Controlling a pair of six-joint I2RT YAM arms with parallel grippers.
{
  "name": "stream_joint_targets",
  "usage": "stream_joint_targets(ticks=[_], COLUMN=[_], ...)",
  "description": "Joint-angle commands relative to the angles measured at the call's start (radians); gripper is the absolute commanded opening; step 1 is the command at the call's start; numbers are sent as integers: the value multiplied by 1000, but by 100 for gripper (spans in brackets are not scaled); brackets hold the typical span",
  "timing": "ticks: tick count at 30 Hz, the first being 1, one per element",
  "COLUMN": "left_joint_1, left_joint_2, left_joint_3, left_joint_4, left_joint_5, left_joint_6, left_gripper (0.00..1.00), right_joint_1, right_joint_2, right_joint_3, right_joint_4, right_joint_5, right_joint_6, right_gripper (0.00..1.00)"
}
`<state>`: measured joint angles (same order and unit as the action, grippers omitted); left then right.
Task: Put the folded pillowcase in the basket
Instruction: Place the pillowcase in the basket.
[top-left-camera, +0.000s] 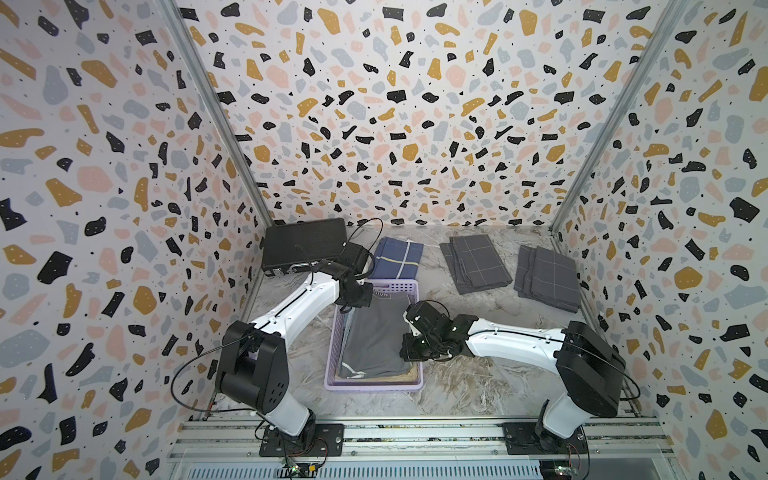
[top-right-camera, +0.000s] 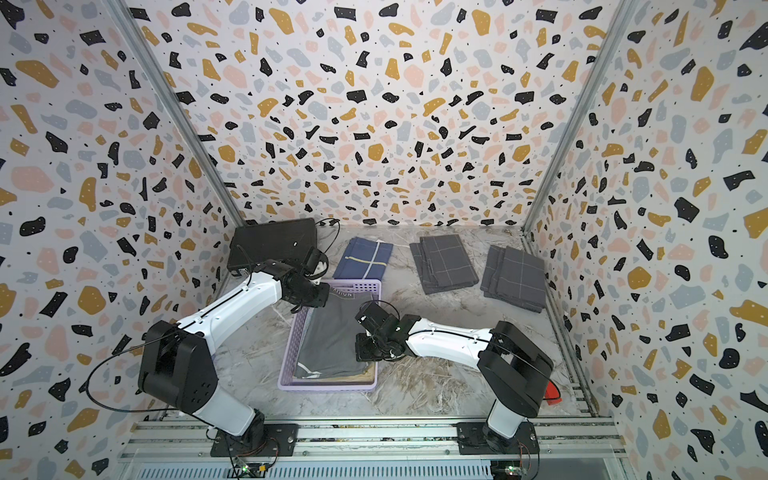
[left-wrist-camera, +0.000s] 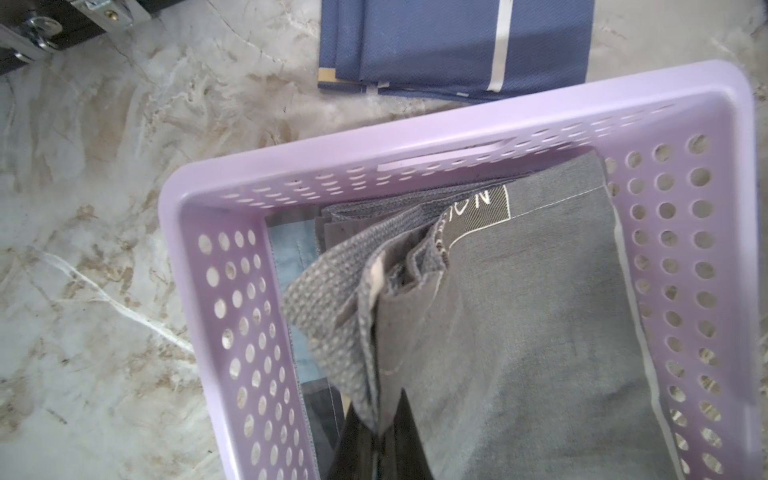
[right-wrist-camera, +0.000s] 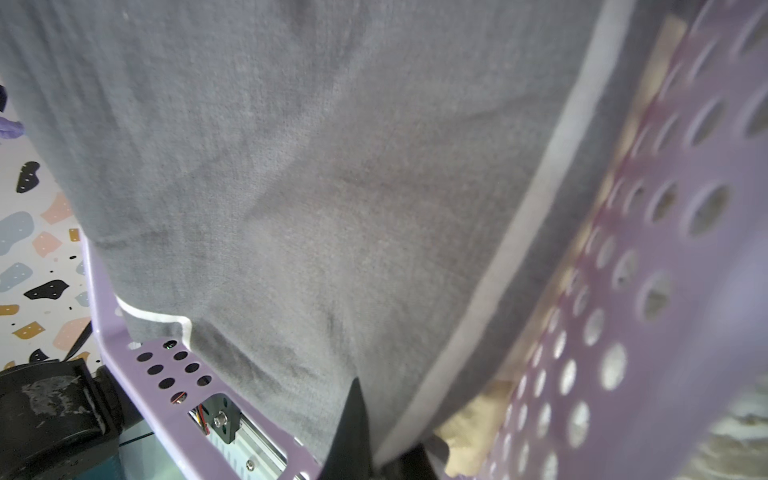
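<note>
pillowcase in basket, both tools pinching it

Around the basket: bare marble to its left and near side; blue folded cloth just behind; 2 grey stacks farther right.

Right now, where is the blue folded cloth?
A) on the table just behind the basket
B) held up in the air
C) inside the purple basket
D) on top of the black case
A: in both top views the blue folded cloth lies flat on the table, just beyond the far end of the basket.
</note>
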<state>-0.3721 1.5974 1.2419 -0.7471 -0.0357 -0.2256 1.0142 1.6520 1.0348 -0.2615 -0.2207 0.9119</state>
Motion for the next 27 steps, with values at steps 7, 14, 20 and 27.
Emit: stream_joint_targets(ticks=[7, 14, 20, 27], left_joint_1=[27, 30, 27, -2], left_joint_2=[60, -58, -184, -305], left_joint_3=[7, 58, 71, -81], left_joint_4=[-17, -32, -55, -12], left_joint_5=[-145, -133, -37, 151], left_joint_6=[-26, -33, -70, -176], left_gripper=[34, 73, 70, 57], right_joint_1=[10, 46, 79, -121], right_joint_2=[-46, -111, -198, -271], right_joint_3=[-5, 91, 136, 100], right_joint_4=[-64, -236, -392, -536], right_joint_5=[65, 155, 267, 395], right_joint_6=[-20, -65, -110, -296], right_gripper=[35, 53, 55, 52])
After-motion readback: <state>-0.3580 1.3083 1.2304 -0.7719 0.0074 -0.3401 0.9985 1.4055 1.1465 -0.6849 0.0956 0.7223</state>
